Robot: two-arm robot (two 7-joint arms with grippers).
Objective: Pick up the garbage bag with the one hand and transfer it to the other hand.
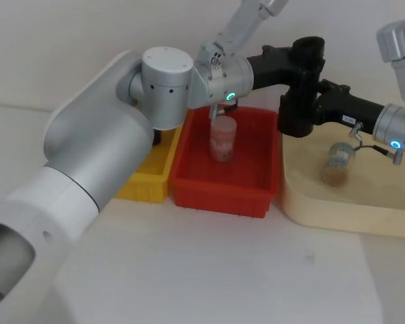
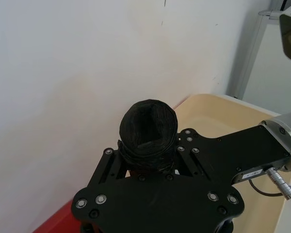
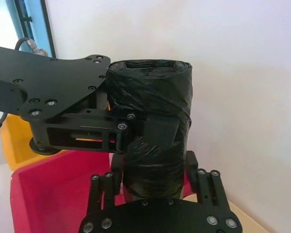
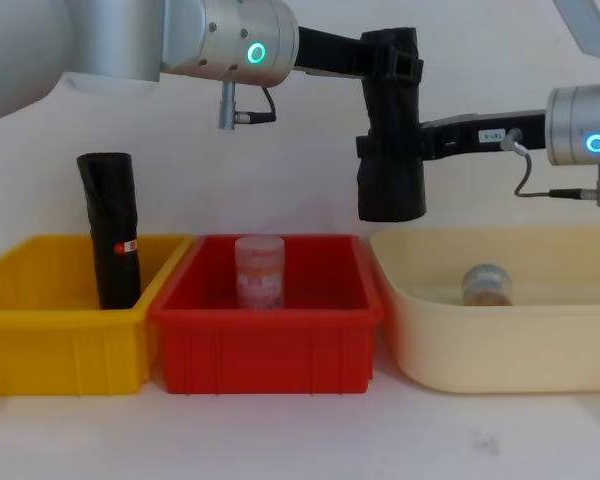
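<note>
**Black plastic roll held aloft between both grippers**

Matte black garbage bag (image 4: 391, 140), rolled thick and wrapped in wrinkled film, upright in mid-air above the gap between the red bin (image 4: 265, 330) and the cream tray (image 4: 500, 340). Clamped near the top by the one hand (image 3: 114, 127), reaching in from the teal-ringed arm. Bracketed lower down by the other hand (image 3: 153, 187), fingers either side of the roll; cannot tell whether closed onto it. Probably light, somewhat squashy, with a slick skin that could creep under a loose pinch. Best taken square across the firm middle, clear of the open, hollow top. Slimmer labelled roll (image 4: 113, 230) standing in the yellow bin (image 4: 50, 340), well apart.
</note>
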